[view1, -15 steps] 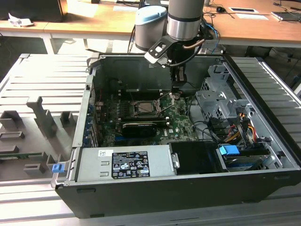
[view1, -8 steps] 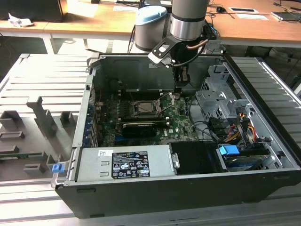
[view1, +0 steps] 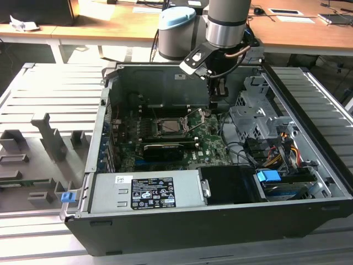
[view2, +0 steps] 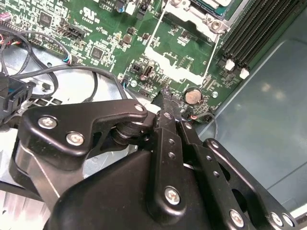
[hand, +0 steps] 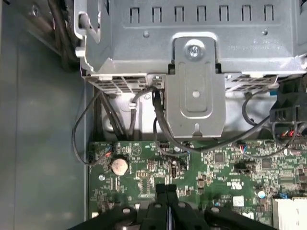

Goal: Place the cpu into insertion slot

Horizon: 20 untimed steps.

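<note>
Pincer: black metal two-finger pincer (view1: 218, 99), fingers pressed together, over green circuit board's (hand: 148, 167) edge, near grey metal drive cage (hand: 144, 48).
Slot: square dark silver-framed socket (view1: 170, 126), apart from pincer.

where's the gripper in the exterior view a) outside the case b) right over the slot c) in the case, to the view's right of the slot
c: the gripper hangs inside the case, to the exterior view's right of the slot.

The insertion slot (view2: 206, 9) gets chopped off by the edge in the second wrist view. In the exterior view the arm (view1: 226, 22), at the computer case's (view1: 220, 232) 12 o'clock, runs out of frame.
</note>
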Tool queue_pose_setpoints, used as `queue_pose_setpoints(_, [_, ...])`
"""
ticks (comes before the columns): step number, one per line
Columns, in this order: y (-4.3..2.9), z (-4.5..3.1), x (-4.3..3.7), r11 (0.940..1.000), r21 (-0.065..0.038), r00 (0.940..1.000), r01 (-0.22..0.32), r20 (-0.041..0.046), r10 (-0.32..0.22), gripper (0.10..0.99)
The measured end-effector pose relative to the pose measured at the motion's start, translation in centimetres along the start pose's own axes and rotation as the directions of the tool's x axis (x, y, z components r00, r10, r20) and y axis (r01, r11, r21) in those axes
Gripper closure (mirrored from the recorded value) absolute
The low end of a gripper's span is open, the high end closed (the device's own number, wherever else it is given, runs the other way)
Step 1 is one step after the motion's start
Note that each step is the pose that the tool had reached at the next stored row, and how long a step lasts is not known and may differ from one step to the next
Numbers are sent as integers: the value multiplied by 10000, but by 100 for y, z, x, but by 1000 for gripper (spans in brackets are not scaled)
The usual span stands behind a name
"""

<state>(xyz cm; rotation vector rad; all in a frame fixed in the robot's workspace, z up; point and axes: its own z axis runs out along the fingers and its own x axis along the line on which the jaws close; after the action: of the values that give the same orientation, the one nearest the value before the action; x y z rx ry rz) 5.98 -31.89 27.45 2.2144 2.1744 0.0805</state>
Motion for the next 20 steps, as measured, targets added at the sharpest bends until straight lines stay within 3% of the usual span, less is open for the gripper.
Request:
queue_pose_setpoints(7, [58, 4, 2, 10000, 0, 10000, 0, 0, 0, 980])
queue_pose_setpoints(20, [96, 6, 4, 10000, 0, 10000, 0, 0, 0, 980])
